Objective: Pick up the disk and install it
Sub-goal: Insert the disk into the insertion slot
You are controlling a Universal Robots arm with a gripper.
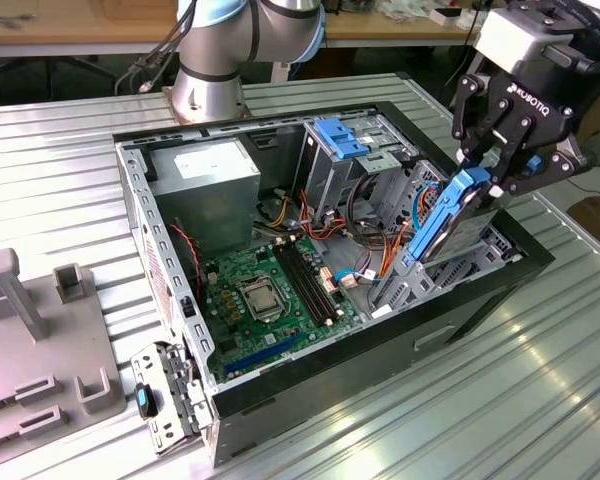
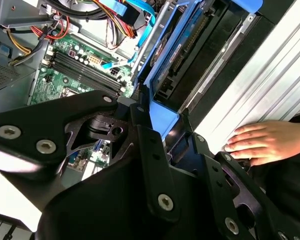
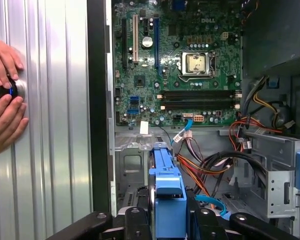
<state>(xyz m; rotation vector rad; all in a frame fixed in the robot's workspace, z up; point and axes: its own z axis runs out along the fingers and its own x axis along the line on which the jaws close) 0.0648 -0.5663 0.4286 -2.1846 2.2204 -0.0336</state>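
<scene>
In the tool (image 1: 498,176): flat, blue-framed disk (image 1: 446,216).

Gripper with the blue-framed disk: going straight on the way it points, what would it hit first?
Probably the grey metal drive bay in the black computer case; the gripper holds the blue-framed grey hard disk pointing into it. Depth is unclear.

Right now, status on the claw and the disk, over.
Claw shut on the disk. Disk on edge, tilted, lower end at the drive bay. Orange cables close beside it; a person's hand on the table outside the case.
</scene>
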